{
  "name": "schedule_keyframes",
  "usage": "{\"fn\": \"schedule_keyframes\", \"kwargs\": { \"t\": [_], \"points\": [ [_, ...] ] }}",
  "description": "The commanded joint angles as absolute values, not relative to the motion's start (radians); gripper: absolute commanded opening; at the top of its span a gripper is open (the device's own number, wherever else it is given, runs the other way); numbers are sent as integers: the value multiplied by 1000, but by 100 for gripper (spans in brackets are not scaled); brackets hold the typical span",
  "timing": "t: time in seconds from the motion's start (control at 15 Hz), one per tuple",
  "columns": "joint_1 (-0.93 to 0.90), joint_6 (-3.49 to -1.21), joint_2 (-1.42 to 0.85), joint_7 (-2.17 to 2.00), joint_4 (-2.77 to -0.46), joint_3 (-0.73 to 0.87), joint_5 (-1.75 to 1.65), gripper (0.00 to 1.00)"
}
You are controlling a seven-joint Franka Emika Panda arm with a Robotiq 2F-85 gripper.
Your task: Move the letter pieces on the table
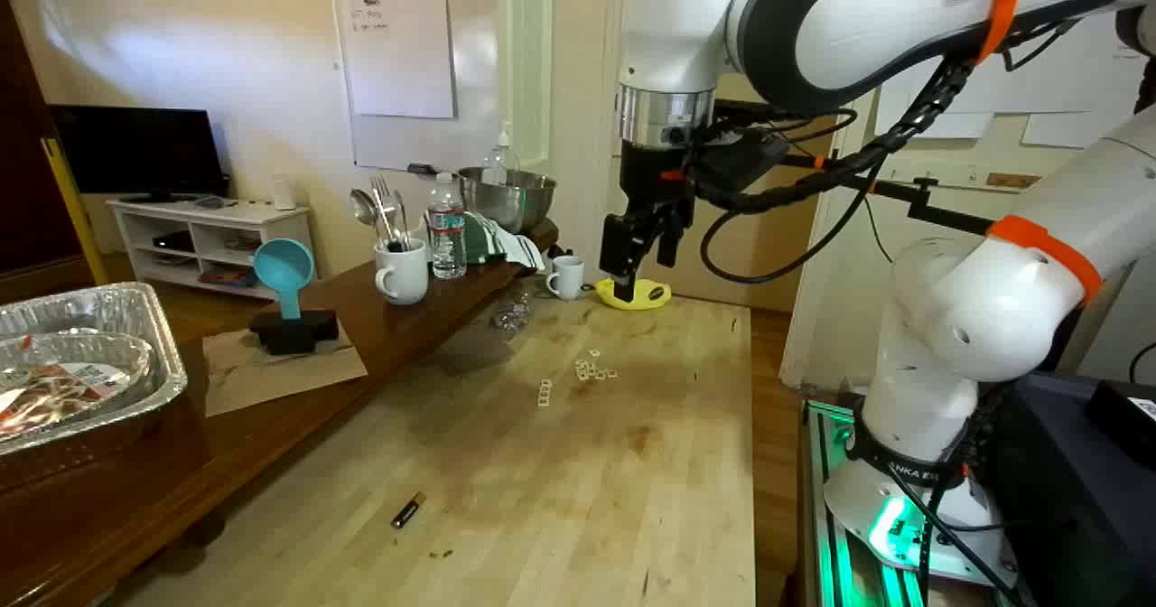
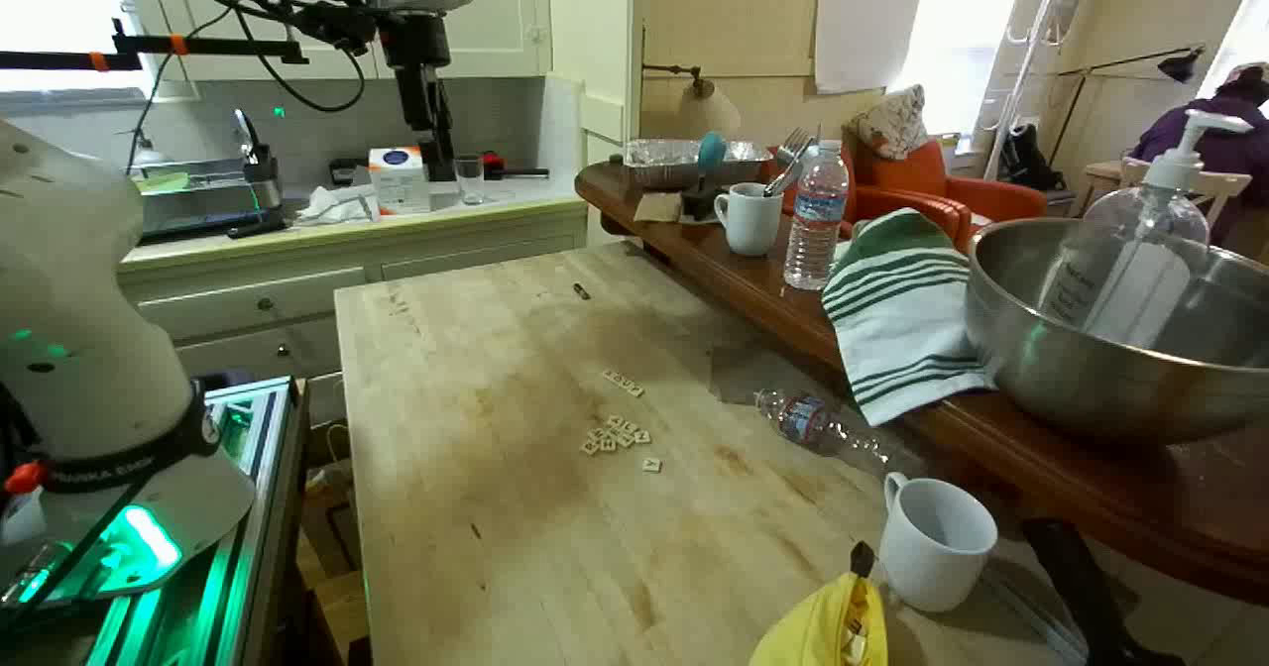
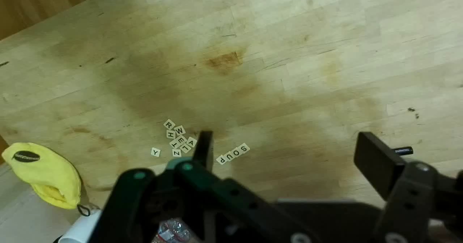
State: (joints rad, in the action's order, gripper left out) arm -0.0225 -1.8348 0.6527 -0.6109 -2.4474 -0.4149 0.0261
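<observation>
The pale wooden table (image 2: pixel 535 478) spreads across the lower middle of an exterior view. Over it hangs the gripper (image 3: pixel 284 154), its jaws wide apart on nothing. Lower left of centre in the wrist view, jumbled letter pieces (image 3: pixel 180 140) lie, I'd guess, left to move; to their right the SOUP row (image 3: pixel 234 153) looks done; to their left, a Y tile (image 3: pixel 155 152) likely remains.

Home kitchen with sitting area — wall cupboards (image 2: pixel 501 27), counter (image 2: pixel 476 214) and drawers (image 2: pixel 228 307), far left in an exterior view; orange armchair (image 2: pixel 897 167) with patterned cushion (image 2: pixel 887 123), far right there; television (image 1: pixel 135 149) on a low cabinet (image 1: pixel 248 217), far left in an exterior view.
</observation>
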Motion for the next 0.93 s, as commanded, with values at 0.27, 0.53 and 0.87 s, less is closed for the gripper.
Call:
{"fn": "schedule_keyframes", "kwargs": {
  "t": [0.27, 0.53, 0.87],
  "points": [
    [-50, -1833, 645, -625, -2446, -393, 10, 100],
    [-19, -1879, 575, -636, -2469, -388, -21, 100],
    [-24, -2083, 455, -533, -2536, -295, -19, 100]
  ]
}}
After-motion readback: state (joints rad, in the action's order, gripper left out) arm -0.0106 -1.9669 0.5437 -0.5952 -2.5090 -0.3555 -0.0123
